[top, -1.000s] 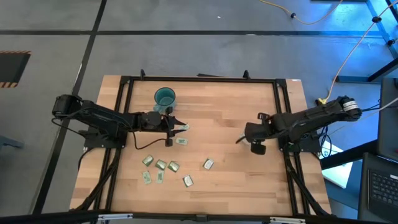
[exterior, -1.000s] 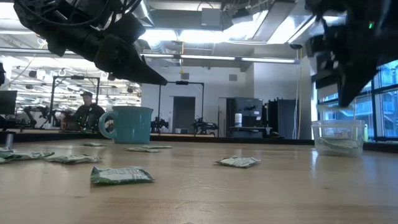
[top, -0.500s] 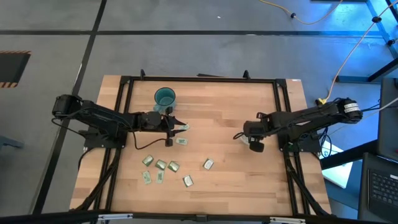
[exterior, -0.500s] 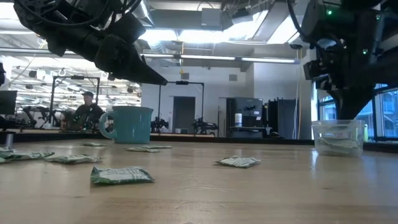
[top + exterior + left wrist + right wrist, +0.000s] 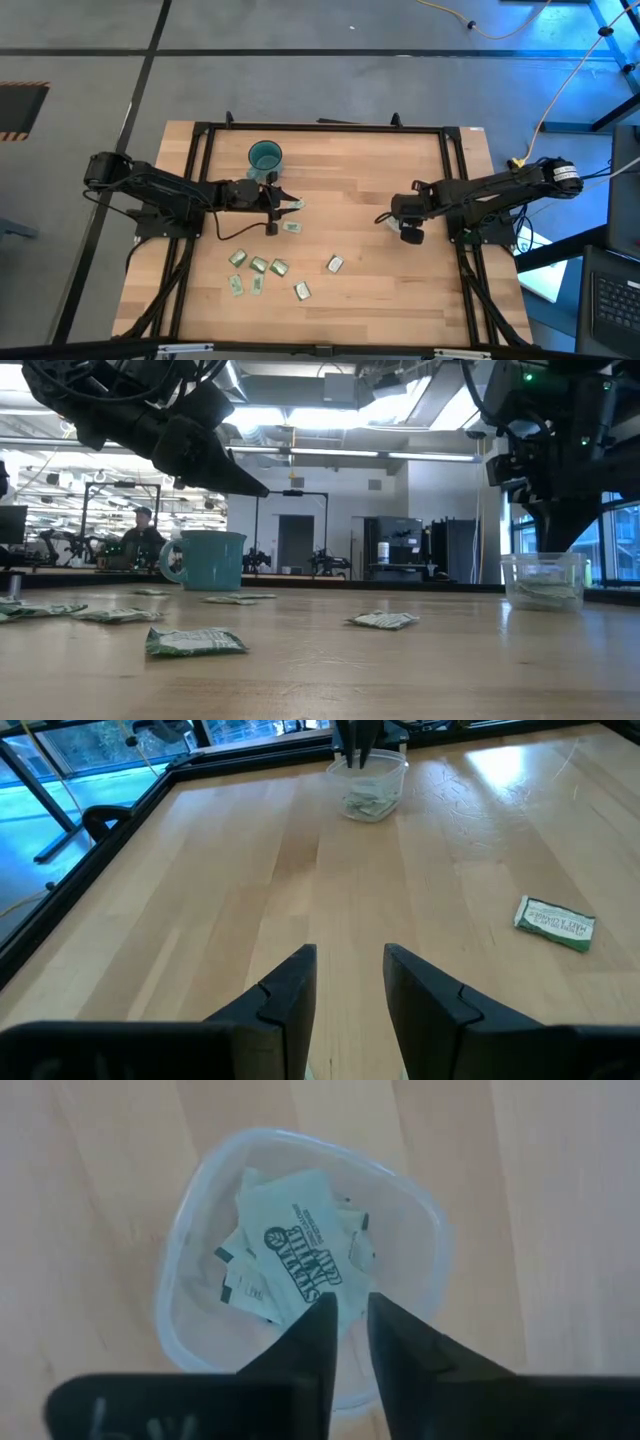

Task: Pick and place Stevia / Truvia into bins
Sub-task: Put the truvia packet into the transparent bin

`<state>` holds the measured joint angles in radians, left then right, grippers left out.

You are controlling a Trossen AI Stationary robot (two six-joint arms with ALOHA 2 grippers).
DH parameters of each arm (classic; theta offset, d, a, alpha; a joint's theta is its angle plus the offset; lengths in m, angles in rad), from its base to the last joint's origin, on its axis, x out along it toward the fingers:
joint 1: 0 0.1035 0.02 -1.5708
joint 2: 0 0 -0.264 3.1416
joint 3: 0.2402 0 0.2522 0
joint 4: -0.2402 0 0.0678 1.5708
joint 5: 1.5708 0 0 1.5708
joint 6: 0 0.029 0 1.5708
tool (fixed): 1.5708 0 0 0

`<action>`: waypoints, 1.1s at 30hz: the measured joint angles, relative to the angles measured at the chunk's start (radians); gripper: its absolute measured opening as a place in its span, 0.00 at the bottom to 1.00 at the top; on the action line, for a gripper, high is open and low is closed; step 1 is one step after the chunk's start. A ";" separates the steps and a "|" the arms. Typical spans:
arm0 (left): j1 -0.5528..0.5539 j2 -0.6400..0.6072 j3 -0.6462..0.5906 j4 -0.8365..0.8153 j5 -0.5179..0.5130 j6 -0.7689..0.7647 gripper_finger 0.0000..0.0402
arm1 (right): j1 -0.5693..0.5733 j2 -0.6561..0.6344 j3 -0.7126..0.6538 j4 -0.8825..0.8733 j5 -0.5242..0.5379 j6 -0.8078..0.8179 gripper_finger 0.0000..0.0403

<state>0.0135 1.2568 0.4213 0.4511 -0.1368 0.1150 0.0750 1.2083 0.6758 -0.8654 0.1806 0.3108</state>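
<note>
Several small green-and-white sachets [image 5: 279, 267] lie flat on the near left part of the table; one [image 5: 555, 918] lies just beside my left gripper. The teal cup [image 5: 265, 157] stands near the far edge. The clear cup [image 5: 543, 582] stands right of centre and has several sachets [image 5: 290, 1250] in its bottom. My right gripper [image 5: 347, 1330] hangs straight over the clear cup [image 5: 190, 1240], pointing down, its fingers a narrow gap apart and with nothing between them. My left gripper [image 5: 350, 985] hovers open above the table by the teal cup [image 5: 205, 560].
A black metal frame [image 5: 200, 135] runs around the table top. Bare wood lies between the two arms [image 5: 345, 200]. A cabled stand and a laptop [image 5: 610, 300] sit off the table's right side. A person [image 5: 140, 535] sits in the room behind.
My right gripper has shifted a little toward the table's left and far side, come down over the clear cup, and begun to open. The left arm and the sachets on the table have not moved.
</note>
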 joint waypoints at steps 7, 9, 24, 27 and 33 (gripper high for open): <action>0.000 0.000 0.000 0.000 0.000 0.000 0.28 | 0.001 0.000 0.122 -0.070 0.001 0.054 0.22; 0.000 0.000 0.000 0.000 0.000 0.000 0.28 | 0.010 0.000 0.174 -0.041 0.002 0.046 0.22; 0.000 0.000 0.000 0.000 0.000 0.002 0.28 | 0.158 0.015 0.210 0.511 0.000 -0.193 0.22; 0.000 0.000 0.000 0.000 0.000 0.002 0.28 | 0.178 0.063 0.200 0.561 0.000 -0.191 0.22; 0.000 0.000 0.000 0.000 0.000 0.003 0.28 | 0.198 0.224 0.198 0.693 -0.040 -0.245 0.22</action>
<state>0.0136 1.2568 0.4213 0.4511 -0.1364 0.1177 0.2732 1.4322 0.8742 -0.1722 0.1404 0.0659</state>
